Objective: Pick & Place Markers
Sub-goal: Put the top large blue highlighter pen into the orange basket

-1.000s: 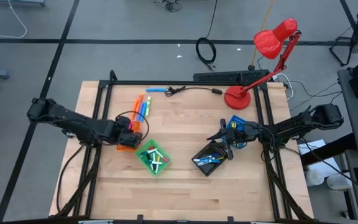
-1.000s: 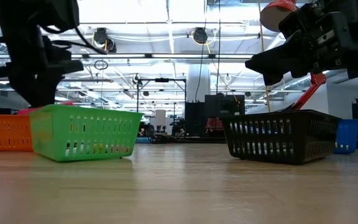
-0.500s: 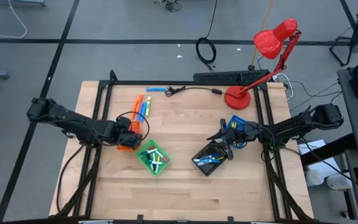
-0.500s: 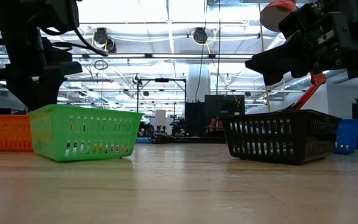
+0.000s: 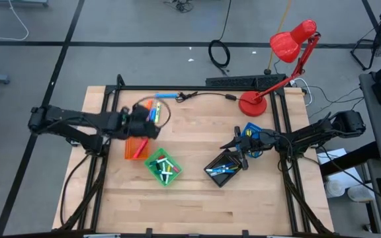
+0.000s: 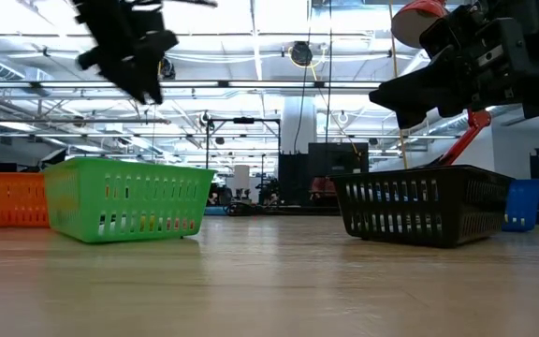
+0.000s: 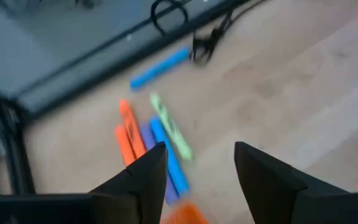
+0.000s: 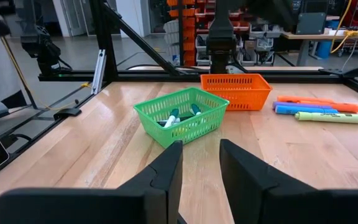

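Observation:
Several markers (image 5: 152, 112), orange, blue and yellow-green, lie side by side on the table beyond the orange tray (image 5: 135, 148); the left wrist view shows them (image 7: 160, 140). A single blue marker (image 5: 166, 95) lies near the far edge. More markers rest in the green tray (image 5: 163, 166) and the black tray (image 5: 223, 168). My left gripper (image 7: 201, 163) hangs open, raised above the row of markers (image 6: 124, 42). My right gripper (image 8: 201, 163) waits above the black tray, narrowly open and holding nothing.
A blue tray (image 5: 251, 132) stands behind the right gripper. A red desk lamp (image 5: 290, 46) stands at the far right corner, its base (image 5: 250, 104) on the table. A thin black cable (image 5: 207, 96) runs along the far edge. Bare wood lies toward the near edge.
My left gripper has risen from low at the orange tray and moved toward the table's far edge, and now hangs high over the row of markers. The orange tray stays where it was. The right arm has kept still.

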{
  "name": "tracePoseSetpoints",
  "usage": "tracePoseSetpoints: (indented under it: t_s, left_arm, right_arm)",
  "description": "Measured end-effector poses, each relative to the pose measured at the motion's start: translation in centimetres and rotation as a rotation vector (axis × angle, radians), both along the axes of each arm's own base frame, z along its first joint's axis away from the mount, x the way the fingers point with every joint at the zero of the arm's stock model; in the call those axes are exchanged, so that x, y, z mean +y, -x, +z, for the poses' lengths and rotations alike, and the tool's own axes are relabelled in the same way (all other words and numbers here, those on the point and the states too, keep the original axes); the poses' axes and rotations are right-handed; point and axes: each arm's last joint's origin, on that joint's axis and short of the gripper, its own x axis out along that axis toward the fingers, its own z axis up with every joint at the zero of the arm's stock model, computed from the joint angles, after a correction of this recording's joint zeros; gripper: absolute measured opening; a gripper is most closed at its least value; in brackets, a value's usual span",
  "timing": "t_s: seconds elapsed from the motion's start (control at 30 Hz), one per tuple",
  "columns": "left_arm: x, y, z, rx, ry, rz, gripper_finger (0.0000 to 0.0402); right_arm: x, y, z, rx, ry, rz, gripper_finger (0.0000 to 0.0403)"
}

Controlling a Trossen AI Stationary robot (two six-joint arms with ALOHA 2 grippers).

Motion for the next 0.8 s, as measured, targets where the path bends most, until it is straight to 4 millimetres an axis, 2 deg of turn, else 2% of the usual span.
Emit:
tracePoseSetpoints:
  t_s: [0.13,0.27,0.43,0.57,0.67,0.8]
  left_arm:
    - [3.8,-1.5,1.9,0.047,-0.052,-0.134,0.0187]
    - [8.9,-2.5,1.5,0.045,-0.006,-0.266,0.0196]
    - [16.1,-2.6,-2.1,0.079,0.095,-0.311,0.0198]
    - [20.4,-2.1,-5.7,0.102,0.184,-0.305,0.019]
    - [22.5,-1.7,-7.8,0.119,0.264,-0.31,0.0183]
    - [24.4,-2.2,-9.0,0.156,0.274,-0.323,0.0178]
  right_arm:
    - [0.0,0.0,0.0,0.0,0.0,0.0,0.0093]
    - [0.0,0.0,0.0,0.0,0.0,0.0,0.0093]
    - [0.0,0.0,0.0,0.0,0.0,0.0,0.0093]
    - [0.0,0.0,0.0,0.001,0.0,0.0,0.0093]
    - [0.0,0.0,0.0,0.003,0.0,0.0,0.0093]
    - [0.0,0.0,0.0,0.0,0.0,0.0,0.0093]
